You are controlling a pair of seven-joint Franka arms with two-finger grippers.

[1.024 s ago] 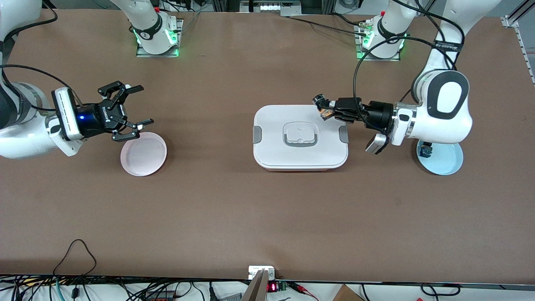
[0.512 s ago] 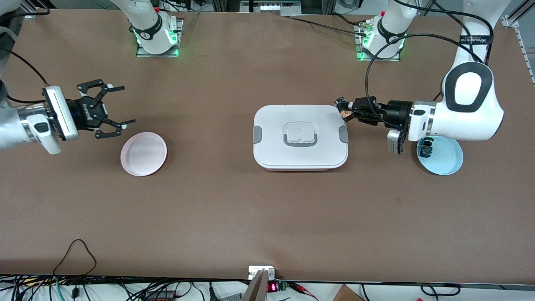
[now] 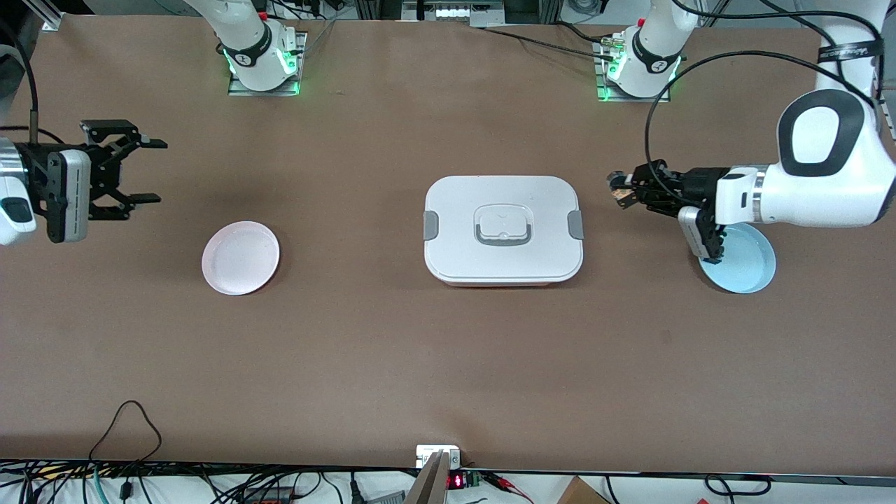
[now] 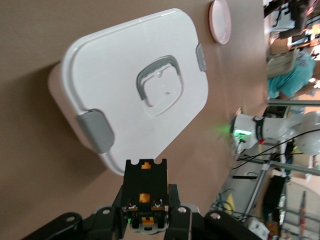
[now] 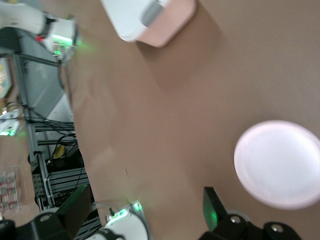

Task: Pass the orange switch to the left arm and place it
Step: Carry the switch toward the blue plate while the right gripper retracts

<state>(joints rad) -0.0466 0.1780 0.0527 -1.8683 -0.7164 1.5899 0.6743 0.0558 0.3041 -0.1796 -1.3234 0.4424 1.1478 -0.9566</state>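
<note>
Both arms pulled apart since handover position. Tiny orange-bodied black switch clamped in left gripper, right of white lidded plastic box. Right gripper spread, empty, far left. Transfer done.

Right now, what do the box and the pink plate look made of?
The box: looks like moulded plastic, white with a satin sheen, rounded corners and grey clips. The pink plate: probably plastic or melamine, uniformly coloured with a soft gloss and thin raised rim; glazed ceramic cannot be ruled out.
</note>
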